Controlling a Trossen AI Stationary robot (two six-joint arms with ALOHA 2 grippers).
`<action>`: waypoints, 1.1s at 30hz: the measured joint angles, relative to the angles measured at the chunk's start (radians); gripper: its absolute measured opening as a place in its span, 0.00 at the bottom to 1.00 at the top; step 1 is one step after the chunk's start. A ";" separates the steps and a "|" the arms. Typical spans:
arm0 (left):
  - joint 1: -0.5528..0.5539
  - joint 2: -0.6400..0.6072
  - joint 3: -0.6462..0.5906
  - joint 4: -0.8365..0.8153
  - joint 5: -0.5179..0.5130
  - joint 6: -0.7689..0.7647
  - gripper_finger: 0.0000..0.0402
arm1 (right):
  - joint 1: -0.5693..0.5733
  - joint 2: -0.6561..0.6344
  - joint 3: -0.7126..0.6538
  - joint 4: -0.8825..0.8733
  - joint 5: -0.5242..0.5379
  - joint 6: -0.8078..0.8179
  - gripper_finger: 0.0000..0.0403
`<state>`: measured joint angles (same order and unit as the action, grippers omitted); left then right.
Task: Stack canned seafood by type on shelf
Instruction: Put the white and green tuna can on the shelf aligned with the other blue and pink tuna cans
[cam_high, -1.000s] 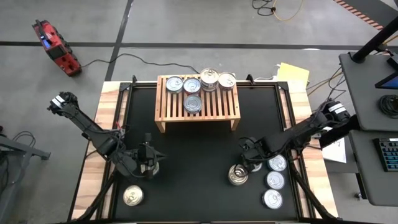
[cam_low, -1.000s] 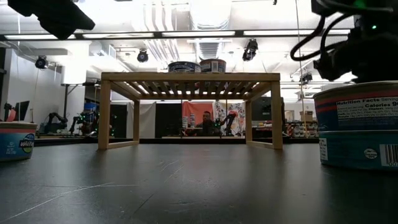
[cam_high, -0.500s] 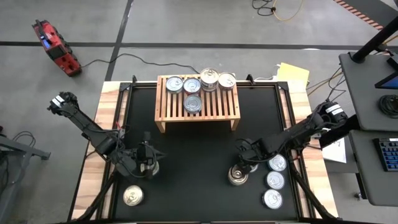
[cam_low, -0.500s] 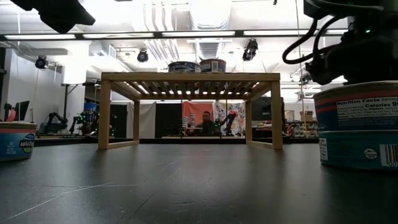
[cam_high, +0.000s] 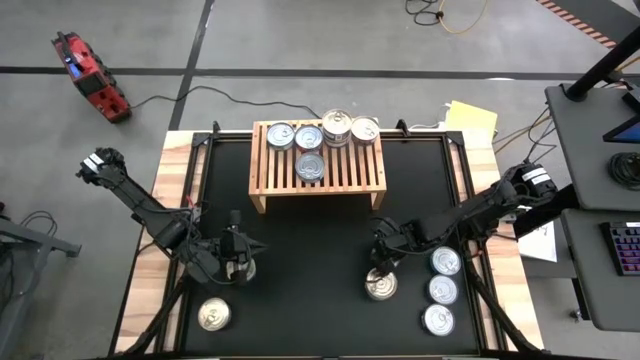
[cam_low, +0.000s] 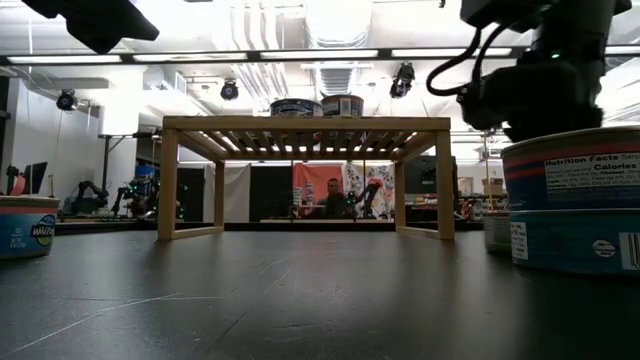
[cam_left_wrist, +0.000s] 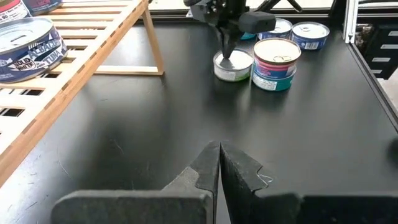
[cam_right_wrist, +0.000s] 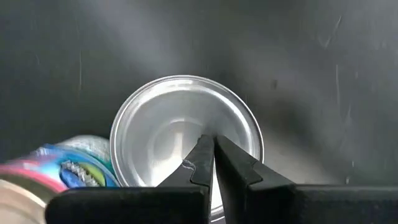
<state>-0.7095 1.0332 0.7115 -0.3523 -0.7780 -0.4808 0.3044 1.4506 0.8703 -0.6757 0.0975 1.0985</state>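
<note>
Movement shows in our right claw (cam_high: 377, 262): it has slid left, pressed together over a silver tin (cam_right_wrist: 186, 143), nothing pinched; left claw (cam_left_wrist: 219, 163) likewise together; shelf (cam_high: 318, 172) unchanged.

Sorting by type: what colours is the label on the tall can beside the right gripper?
Pink band above teal on the tall can, clearest in the left wrist view.

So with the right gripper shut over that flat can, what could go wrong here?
1. The right gripper is shut, tips over the flat silver can; pressing down could shove it rather than grasp it.
2. The taller pink-and-teal can stands right beside it, so a sideways push might knock it.
3. The left gripper is shut too, holding nothing.
</note>
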 joint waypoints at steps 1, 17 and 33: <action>0.000 0.000 -0.001 0.001 0.000 0.000 0.00 | -0.006 0.000 0.000 0.009 0.011 -0.018 0.02; 0.000 0.079 -0.001 0.057 -0.027 0.001 0.00 | -0.066 -0.010 0.021 0.081 0.089 -0.188 0.02; 0.000 0.269 -0.001 0.203 -0.097 0.089 0.00 | -0.041 -0.015 0.058 -0.324 0.026 0.053 0.02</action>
<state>-0.7094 1.3022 0.7101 -0.1491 -0.8745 -0.3918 0.2632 1.4353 0.9283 -0.9996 0.1234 1.1515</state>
